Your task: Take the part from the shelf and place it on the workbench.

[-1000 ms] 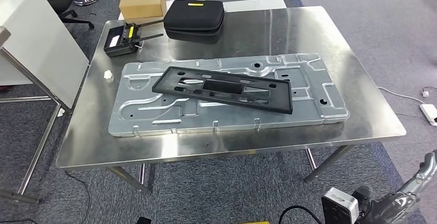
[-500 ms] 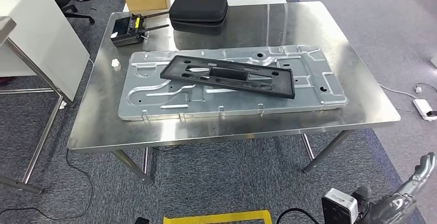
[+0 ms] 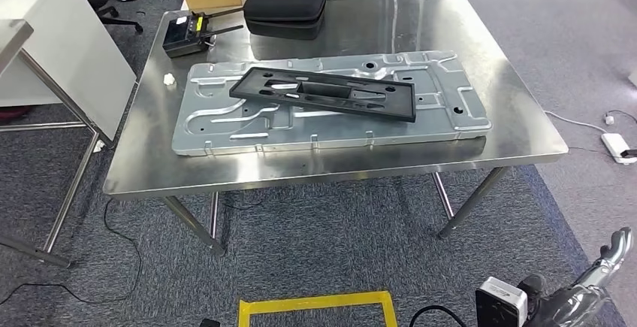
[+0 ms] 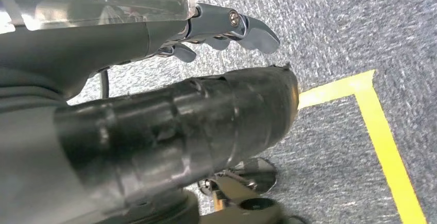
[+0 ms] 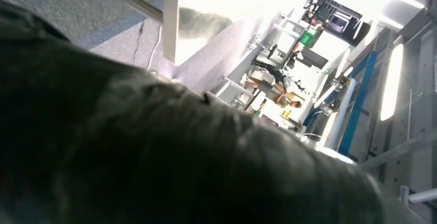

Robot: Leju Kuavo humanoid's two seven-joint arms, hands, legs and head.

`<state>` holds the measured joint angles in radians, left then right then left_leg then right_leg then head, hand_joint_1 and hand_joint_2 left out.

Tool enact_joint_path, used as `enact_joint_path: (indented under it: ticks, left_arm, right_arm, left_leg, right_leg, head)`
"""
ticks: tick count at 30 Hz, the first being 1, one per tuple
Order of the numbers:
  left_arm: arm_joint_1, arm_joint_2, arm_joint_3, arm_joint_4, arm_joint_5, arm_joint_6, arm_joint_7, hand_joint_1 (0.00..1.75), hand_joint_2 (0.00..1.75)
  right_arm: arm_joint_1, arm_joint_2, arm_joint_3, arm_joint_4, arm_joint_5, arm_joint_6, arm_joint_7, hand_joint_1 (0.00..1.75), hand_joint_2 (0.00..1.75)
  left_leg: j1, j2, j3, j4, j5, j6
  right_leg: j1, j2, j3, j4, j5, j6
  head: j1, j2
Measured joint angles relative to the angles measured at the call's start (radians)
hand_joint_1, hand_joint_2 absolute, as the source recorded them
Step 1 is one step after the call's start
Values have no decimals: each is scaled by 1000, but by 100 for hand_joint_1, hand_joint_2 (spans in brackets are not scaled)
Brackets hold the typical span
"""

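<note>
Black part (image 3: 324, 95) lies across the grey stamped panel (image 3: 330, 101) on the steel table (image 3: 518, 128), upper middle of the head view, so I judge the placing done or nearly so. My right hand (image 3: 601, 278) hangs low at the lower right corner of the head view, well apart from the table. It holds nothing, and the fingers look loosely apart, though at that size I can't be sure. Left hand (image 4: 221, 28) sits in the upper middle of the left wrist view over grey carpet, and its fingers (image 4: 255, 31) are held open, on nothing. Yellow floor tape (image 3: 319, 304) at bottom centre.

Risks from here:
- The part rests tilted, not flat on the panel ribs. A bump to the table could slide it toward the near edge.
- The black case (image 3: 285, 7) and the radio unit (image 3: 184, 35) sit at the table's upper left, near the part. Any re-reach from that side could knock them.
- Cables lie on the carpet under the table's left side and at the right. Stepping there could snag a foot.
- Right wrist view is mostly dark cover, so I get no help from it if I reach again.
</note>
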<state>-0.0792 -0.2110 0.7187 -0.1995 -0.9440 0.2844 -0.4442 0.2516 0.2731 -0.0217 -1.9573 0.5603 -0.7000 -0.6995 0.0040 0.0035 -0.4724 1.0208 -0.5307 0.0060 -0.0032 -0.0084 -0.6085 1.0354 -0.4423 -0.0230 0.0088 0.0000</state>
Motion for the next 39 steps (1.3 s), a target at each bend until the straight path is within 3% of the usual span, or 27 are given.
enact_joint_path:
  ticks: [1, 4, 6, 8, 9, 10, 11, 12, 13, 15, 17, 19, 20, 22, 24, 25, 26, 27, 29, 31, 34, 35, 37, 39]
  left_arm:
    - [0, 0, 1, 0, 0, 1, -2, 0, 0]
    - [4, -1, 3, 0, 0, 3, -5, 0, 0]
    - [4, -2, 4, 0, 1, 4, -6, 0, 0]
    - [3, -2, 6, 0, 1, 4, -7, 0, 0]
    - [4, -2, 8, 0, 1, 4, -8, 0, 0]
    - [5, -2, 9, 0, 1, 4, -8, 0, 0]
    - [5, -2, 10, 0, 1, 5, -9, 0, 0]
    - [5, -2, 11, 0, 1, 5, -10, 0, 0]
    - [5, -2, 12, 0, 1, 5, -10, 0, 0]
    - [5, -2, 16, 0, 1, 7, -12, 0, 0]
    - [4, -2, 19, 0, 1, 7, -13, 0, 0]
    - [5, -2, 20, 0, 1, 7, -14, 0, 0]
    - [5, -2, 21, 0, 2, 7, -14, 0, 0]
    - [5, -1, 22, 0, 2, 7, -13, 0, 0]
    - [6, -1, 22, 0, 2, 7, -13, 0, 0]
    - [6, -1, 22, 0, 2, 7, -13, 0, 0]
    - [6, -1, 22, 0, 2, 6, -13, 0, 0]
    - [6, -1, 22, 0, 1, 6, -12, 0, 0]
    - [5, -1, 22, 0, 1, 6, -11, 0, 0]
    - [4, -1, 22, 0, 1, 6, -11, 0, 0]
    - [5, -2, 23, 0, 1, 6, -13, 0, 0]
    - [6, -2, 23, 0, 1, 6, -14, 0, 0]
    - [6, -2, 23, 0, 1, 7, -14, 0, 0]
    - [7, -2, 25, 0, 1, 6, -14, 0, 0]
  right_arm:
    - [1, -3, 0, 2, -4, 0, 0, 0, 0]
    - [5, -12, -1, 6, -13, 0, 0, 0, 0]
    - [8, -18, -4, 7, -14, 0, 0, 0, 0]
    - [10, -25, -10, 9, -16, 0, 0, 0, 0]
    - [12, -28, -12, 10, -16, 0, 0, 0, 0]
    - [14, -31, -15, 11, -16, 0, 0, 0, 0]
    - [16, -34, -18, 12, -16, 0, 0, 0, 0]
    - [17, -36, -21, 13, -14, 0, 0, 0, 0]
    - [17, -37, -25, 13, -12, 0, 0, 0, 0]
    - [17, -39, -31, 13, -10, 0, 0, 0, 0]
    - [18, -42, -34, 14, -12, 0, 0, 0, 0]
    - [19, -44, -37, 16, -16, 0, 2, 0, 0]
    - [19, -45, -38, 18, -18, 0, 3, 0, 0]
    - [19, -45, -39, 21, -19, 0, 5, 0, 0]
    - [20, -45, -39, 25, -22, 0, 9, 0, 0]
    - [21, -45, -40, 27, -25, 0, 10, 0, 0]
    - [21, -46, -42, 30, -29, 0, 12, 0, 0]
    - [22, -46, -46, 32, -33, 0, 15, 0, 0]
    - [24, -47, -55, 35, -43, 0, 22, 0, 0]
    - [26, -50, -65, 40, -53, 0, 30, 0, 0]
    - [27, -57, -90, 52, -75, 0, 43, 0, 0]
    - [28, -62, -101, 58, -84, 0, 48, 0, 0]
    - [28, -71, -121, 73, -106, 9, 58, 0, 0]
    - [28, -79, -143, 97, -139, 33, 69, 0, 0]
  left_leg:
    - [-3, 0, 12, -26, -5, 4]
    - [-2, 3, 5, -42, 16, 19]
    - [3, 8, -11, -50, 37, 33]
    - [0, 10, -35, -47, 54, 41]
    - [0, 11, -49, -44, 63, 41]
    - [-1, 11, -62, -40, 71, 40]
    - [0, 12, -76, -34, 77, 38]
    - [0, 11, -90, -27, 83, 35]
    - [1, 11, -104, -18, 87, 32]
    - [0, 10, -123, -4, 96, 22]
    - [-1, 9, -130, 0, 107, 9]
    - [1, 8, -135, 1, 113, -4]
    - [2, 6, -144, 14, 96, -10]
    - [5, 3, -174, 96, 12, -20]
    - [7, 3, -204, 218, -71, -26]
    - [7, 3, -204, 258, -80, -27]
    - [7, 3, -190, 268, -65, -26]
    - [7, 2, -157, 242, -37, -24]
    - [5, 2, -53, 107, 5, -15]
    - [0, 1, 24, -16, -3, -6]
    - [-2, 2, 29, -55, -4, 13]
    - [0, 4, 25, -59, 4, 23]
    - [3, 7, 11, -64, 22, 38]
    - [1, 9, -7, -62, 35, 43]
  right_leg:
    - [0, 0, -2, 0, 6, 6]
    - [-2, 1, -6, 3, 12, 26]
    - [-4, 5, -24, 54, -48, 36]
    - [-7, 7, -56, 166, -138, 44]
    - [-9, 7, -66, 220, -164, 48]
    - [-11, 7, -65, 250, -166, 51]
    - [-13, 6, -48, 248, -148, 53]
    - [-15, 6, -13, 209, -119, 53]
    - [-17, 6, 32, 143, -100, 53]
    - [-14, 7, 107, 22, -92, 46]
    - [-6, 8, 123, -15, -98, 34]
    - [-8, 7, 110, -20, -84, 18]
    - [-11, 6, 101, -24, -73, 10]
    - [-13, 3, 77, -29, -51, -3]
    - [-11, 3, 50, -28, -31, -5]
    - [-10, 2, 38, -27, -21, -5]
    - [-9, 2, 25, -25, -12, -4]
    - [-9, 2, 14, -23, -3, -2]
    - [-7, 2, -6, -15, 12, 4]
    - [-5, 2, -16, -10, 25, 14]
    - [-7, 0, -20, -12, 38, 34]
    - [-8, 1, -24, -3, 26, 41]
    - [-11, 4, -48, 66, -46, 50]
    - [-11, 5, -85, 189, -126, 59]
  head:
    - [0, 0]
    - [0, 0]
    - [1, 0]
    - [2, 0]
    - [2, 0]
    - [2, 0]
    - [2, 0]
    - [2, 0]
    - [2, 0]
    - [1, 0]
    - [1, 0]
    - [2, 0]
    - [2, 0]
    - [1, 0]
    - [0, 0]
    - [0, 0]
    - [0, 0]
    - [0, 0]
    - [0, 0]
    - [0, 0]
    - [1, 0]
    - [1, 0]
    - [1, 0]
    - [1, 0]
